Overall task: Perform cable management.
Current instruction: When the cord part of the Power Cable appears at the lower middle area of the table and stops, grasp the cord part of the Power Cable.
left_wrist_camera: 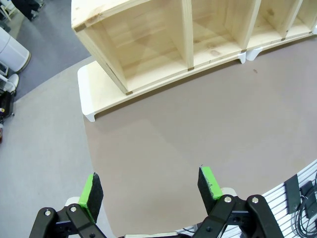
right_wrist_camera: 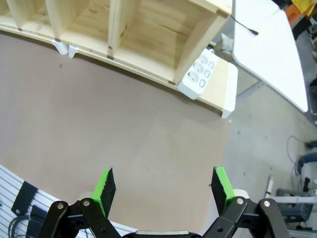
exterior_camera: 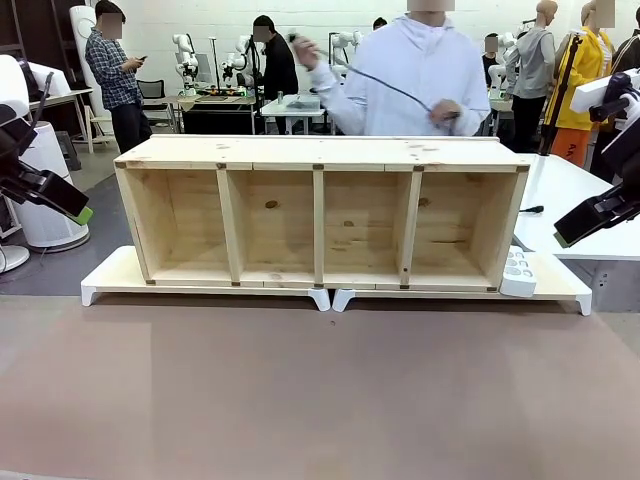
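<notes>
**Front view.** The person (exterior_camera: 430,75) behind the shelf (exterior_camera: 320,215) holds the cable (exterior_camera: 390,87) in the air, stretched between a raised hand (exterior_camera: 303,50) and a lower hand (exterior_camera: 447,115). The left tool (exterior_camera: 80,212) and right tool (exterior_camera: 566,236) stand at the outer edges of the worktop (exterior_camera: 320,390). Both are lower than the cable and well apart from it, with the shelf between. The step in hand is judged to be waiting while the person handles the cable. Taking it over would mean:
- Bring one tool over the shelf top.
- Aim at the free span between the two hands.
- Set the pads square across the cord.
- Close only when the cord sits between the pads.

**Left wrist view.** The left tool (left_wrist_camera: 151,186) is spread wide and holds nothing. It looks down on bare worktop (left_wrist_camera: 173,139), near the shelf's end compartment (left_wrist_camera: 148,44).

**Right wrist view.** The right tool (right_wrist_camera: 164,186) is also spread wide and empty, above the worktop. The strip (right_wrist_camera: 200,74) lies beside the shelf's end wall. A thin black lead (right_wrist_camera: 246,26) rests on the white side table (right_wrist_camera: 267,59). Whether it belongs to the cable cannot be told
</notes>
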You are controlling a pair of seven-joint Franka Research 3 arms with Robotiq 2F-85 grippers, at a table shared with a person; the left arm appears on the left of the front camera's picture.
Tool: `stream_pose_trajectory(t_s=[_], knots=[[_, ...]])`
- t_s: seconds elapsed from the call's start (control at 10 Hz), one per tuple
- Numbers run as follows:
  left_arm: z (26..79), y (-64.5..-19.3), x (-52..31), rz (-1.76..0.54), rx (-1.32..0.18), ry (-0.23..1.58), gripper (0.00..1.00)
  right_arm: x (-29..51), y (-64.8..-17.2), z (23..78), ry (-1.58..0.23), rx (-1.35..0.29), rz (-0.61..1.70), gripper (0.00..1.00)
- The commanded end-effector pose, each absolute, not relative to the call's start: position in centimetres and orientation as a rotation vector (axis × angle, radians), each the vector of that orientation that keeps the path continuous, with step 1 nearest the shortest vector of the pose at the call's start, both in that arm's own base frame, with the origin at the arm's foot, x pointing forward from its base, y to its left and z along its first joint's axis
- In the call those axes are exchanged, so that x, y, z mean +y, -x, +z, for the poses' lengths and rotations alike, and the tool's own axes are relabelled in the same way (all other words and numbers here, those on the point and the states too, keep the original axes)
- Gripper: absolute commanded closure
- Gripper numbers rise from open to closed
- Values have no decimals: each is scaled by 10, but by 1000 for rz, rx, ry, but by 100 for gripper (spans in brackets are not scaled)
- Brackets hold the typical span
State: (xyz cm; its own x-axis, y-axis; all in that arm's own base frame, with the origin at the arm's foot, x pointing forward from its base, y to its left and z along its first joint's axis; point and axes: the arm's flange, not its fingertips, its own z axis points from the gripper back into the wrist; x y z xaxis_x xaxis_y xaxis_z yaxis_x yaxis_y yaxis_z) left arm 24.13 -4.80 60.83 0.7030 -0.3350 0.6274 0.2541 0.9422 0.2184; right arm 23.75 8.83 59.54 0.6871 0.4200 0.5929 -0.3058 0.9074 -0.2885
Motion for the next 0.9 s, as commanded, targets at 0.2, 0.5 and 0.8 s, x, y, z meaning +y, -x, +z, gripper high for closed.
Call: stream_pose_trajectory(t_s=[0.2,0.5,0.8], knots=[[608,-244,-50,-330,-727,-125,0,86,-238,595,175,-704,401,0],[608,-244,-50,-330,-727,-125,0,86,-238,595,175,-704,401,0],[608,-244,-50,-330,-727,-125,0,86,-238,595,175,-704,401,0]])
